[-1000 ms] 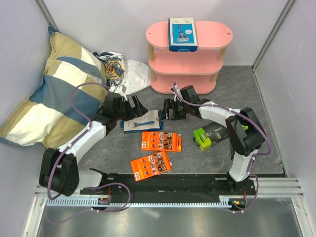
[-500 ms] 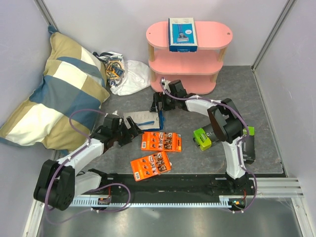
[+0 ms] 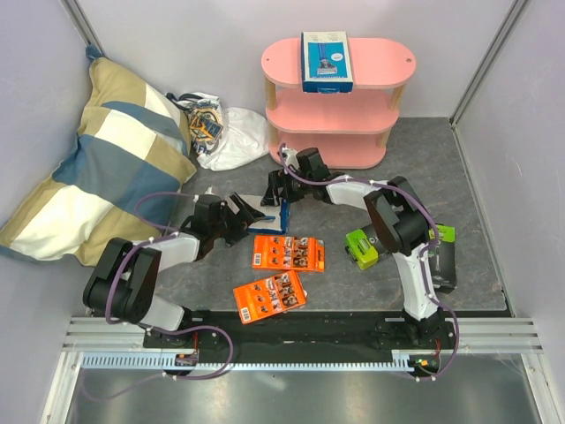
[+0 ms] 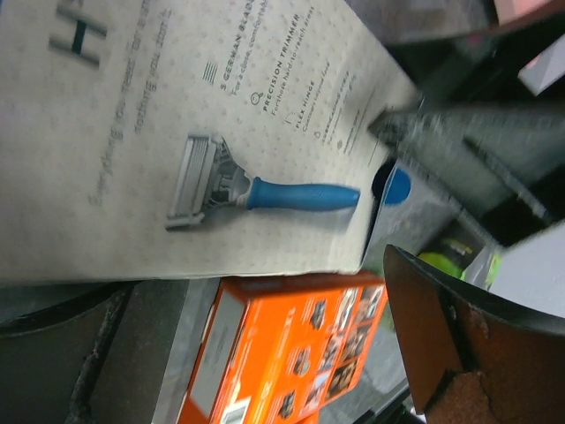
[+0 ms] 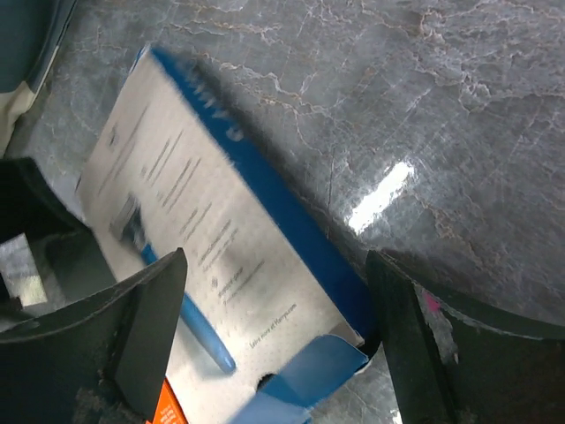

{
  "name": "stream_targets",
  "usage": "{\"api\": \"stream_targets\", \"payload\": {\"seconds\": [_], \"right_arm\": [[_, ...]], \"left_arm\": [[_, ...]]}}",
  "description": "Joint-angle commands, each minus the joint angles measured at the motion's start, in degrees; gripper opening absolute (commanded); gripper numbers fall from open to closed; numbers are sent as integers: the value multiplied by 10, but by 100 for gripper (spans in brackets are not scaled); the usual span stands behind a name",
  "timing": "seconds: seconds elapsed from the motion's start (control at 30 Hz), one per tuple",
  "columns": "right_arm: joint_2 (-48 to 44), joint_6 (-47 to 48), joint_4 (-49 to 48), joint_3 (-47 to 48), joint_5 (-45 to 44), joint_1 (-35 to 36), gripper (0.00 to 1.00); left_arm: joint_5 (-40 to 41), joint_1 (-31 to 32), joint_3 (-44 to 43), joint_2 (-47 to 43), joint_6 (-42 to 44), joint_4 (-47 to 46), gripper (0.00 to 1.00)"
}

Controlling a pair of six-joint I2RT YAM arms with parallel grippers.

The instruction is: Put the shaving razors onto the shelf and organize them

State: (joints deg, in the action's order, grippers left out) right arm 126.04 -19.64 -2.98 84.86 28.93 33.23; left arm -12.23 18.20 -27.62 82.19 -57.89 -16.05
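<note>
L hand (image 3: 243, 212) back at white razor box (image 3: 267, 208); 0.5 s ago it sat nearer, by upper orange card (image 3: 288, 253). Fingers spread, box face right under wrist cam. R hand (image 3: 278, 188) shifted little, also spread, straddling box's far end; contact unclear (blur). Box now tipped, blue side edge showing, low end on bench (image 3: 424, 159). Reads as two-hand regrasp, no firm pinch yet. Pink shelf (image 3: 380, 62) holds only blue box (image 3: 327, 62) on top tier; other packs on bench.
</note>
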Motion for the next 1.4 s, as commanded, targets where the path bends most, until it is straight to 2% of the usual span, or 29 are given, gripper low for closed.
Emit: {"api": "stream_targets", "payload": {"seconds": [0.0,0.1,0.3,0.5,0.67,0.83,0.93,0.97,1.03,1.07,1.1,1.17,1.37], "right_arm": [[-22,7,19,-53,35,3,89],[-39,6,18,-82,46,3,85],[-63,-9,-2,-143,59,3,83],[-74,-44,-53,-188,86,3,79],[-69,-58,-73,-202,89,5,76],[-57,-74,-98,-205,95,5,73],[-57,-76,-100,-207,95,5,73],[-60,-77,-101,-207,93,5,73],[-63,-78,-101,-210,87,4,72],[-67,-78,-102,-211,86,5,73],[-69,-80,-103,-213,83,4,73],[-77,-79,-103,-216,75,5,73],[-126,-86,-106,-237,41,3,77]], "left_arm": [[43,-9,-26,57,-2,-4,100],[40,-15,-50,79,8,-5,100],[4,-28,-100,125,51,6,99],[-9,-31,-96,148,68,30,96],[-25,-31,-91,180,79,13,90],[-54,-30,-91,210,87,-5,77],[-71,-31,-94,208,95,4,57],[-72,-32,-94,208,96,5,38],[-74,-32,-99,208,103,16,23],[-76,-31,-101,207,105,16,11],[-78,-32,-103,206,107,18,7],[-83,-31,-103,199,110,17,2],[-104,-32,-99,149,124,14,2]]}}
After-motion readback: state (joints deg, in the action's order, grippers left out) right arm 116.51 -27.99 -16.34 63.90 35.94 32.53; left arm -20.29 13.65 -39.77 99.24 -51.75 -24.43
